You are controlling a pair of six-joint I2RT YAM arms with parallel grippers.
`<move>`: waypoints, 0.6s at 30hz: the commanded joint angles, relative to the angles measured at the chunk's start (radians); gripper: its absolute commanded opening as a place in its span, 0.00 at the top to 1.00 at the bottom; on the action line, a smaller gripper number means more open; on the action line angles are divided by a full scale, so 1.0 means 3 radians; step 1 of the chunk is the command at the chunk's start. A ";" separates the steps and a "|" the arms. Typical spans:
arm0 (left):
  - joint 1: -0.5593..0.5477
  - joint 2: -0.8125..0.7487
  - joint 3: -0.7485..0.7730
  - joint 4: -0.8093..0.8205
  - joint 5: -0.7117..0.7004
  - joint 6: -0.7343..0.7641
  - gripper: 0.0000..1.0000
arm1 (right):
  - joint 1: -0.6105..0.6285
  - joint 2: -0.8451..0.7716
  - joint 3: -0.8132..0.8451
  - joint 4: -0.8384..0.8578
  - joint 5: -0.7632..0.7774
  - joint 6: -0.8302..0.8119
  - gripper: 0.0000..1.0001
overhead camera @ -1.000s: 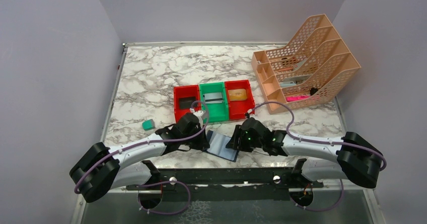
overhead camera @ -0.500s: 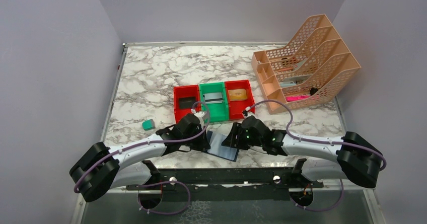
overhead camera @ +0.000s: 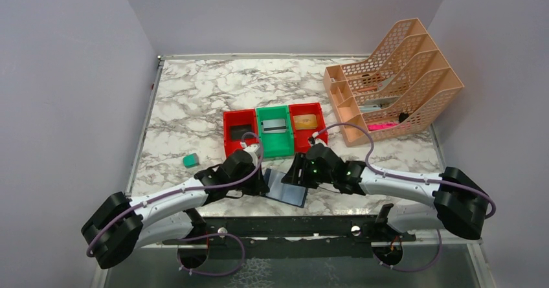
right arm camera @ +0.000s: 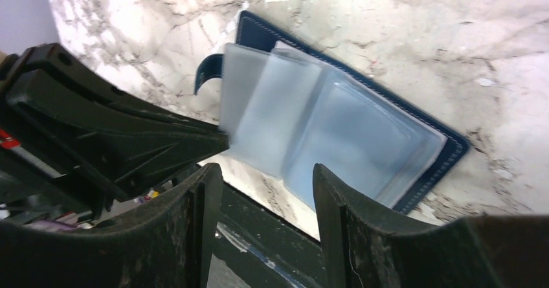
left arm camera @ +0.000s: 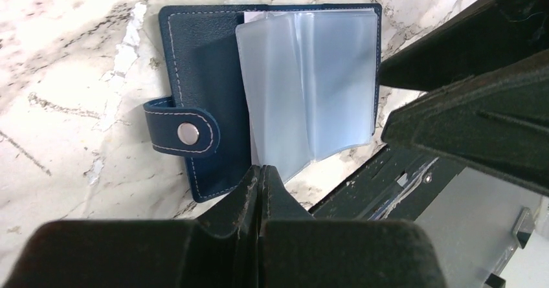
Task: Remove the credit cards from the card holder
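The card holder (overhead camera: 287, 188) lies open at the table's (overhead camera: 194, 94) near edge, clear sleeves up. The left gripper (left arm camera: 261, 171), jaws pressed together, sits at its left edge. The right gripper (right arm camera: 267, 175), jaws apart, is over the holder. Beyond the holder, 3 credit cards (overhead camera: 275, 126) lie in the bins (overhead camera: 272, 109).

Red, green and red bins (overhead camera: 274, 147) stand just beyond the left gripper (overhead camera: 263, 184) (side by side); a teal block (overhead camera: 190, 160) lies to its left.
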 commanded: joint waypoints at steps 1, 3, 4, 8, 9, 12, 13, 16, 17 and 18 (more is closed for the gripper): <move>-0.0026 -0.0171 -0.0087 0.0077 -0.0149 -0.0127 1.00 | 0.0014 -0.0066 0.0107 -0.0658 0.0288 0.0086 0.40; -0.0026 -0.0184 -0.0094 0.0064 -0.0155 -0.0115 1.00 | 0.0014 -0.0126 0.0047 -0.0695 0.0265 0.0150 0.40; -0.0025 -0.0180 -0.0093 0.0064 -0.0152 -0.0108 1.00 | 0.0014 -0.0147 0.0014 -0.0706 0.0245 0.0190 0.39; -0.0025 -0.0131 -0.0058 0.0058 -0.0113 -0.0074 1.00 | 0.0012 -0.0187 -0.0093 -0.0658 0.0172 0.0294 0.39; -0.0025 -0.0123 -0.0051 0.0061 -0.0107 -0.0069 1.00 | 0.0017 -0.0190 -0.0125 -0.0601 0.0156 0.0298 0.39; -0.0025 -0.0125 -0.0044 0.0060 -0.0108 -0.0049 0.87 | 0.0015 -0.0130 -0.0233 -0.0360 0.0124 0.0314 0.39; -0.0025 -0.0131 -0.0041 0.0059 -0.0115 -0.0039 0.84 | 0.0013 -0.0090 -0.0237 -0.0336 0.0127 0.0337 0.39; -0.0025 -0.0139 -0.0003 -0.0021 -0.0173 -0.0007 0.74 | 0.0014 0.0019 -0.0158 -0.0381 0.0147 0.0309 0.39; -0.0025 -0.0142 0.0012 -0.0050 -0.0206 0.0006 0.69 | 0.0014 0.0053 -0.0149 -0.0372 0.0155 0.0298 0.39; -0.0025 -0.0141 0.0027 -0.0085 -0.0244 0.0021 0.66 | 0.0014 0.0076 -0.0148 -0.0337 0.0143 0.0281 0.39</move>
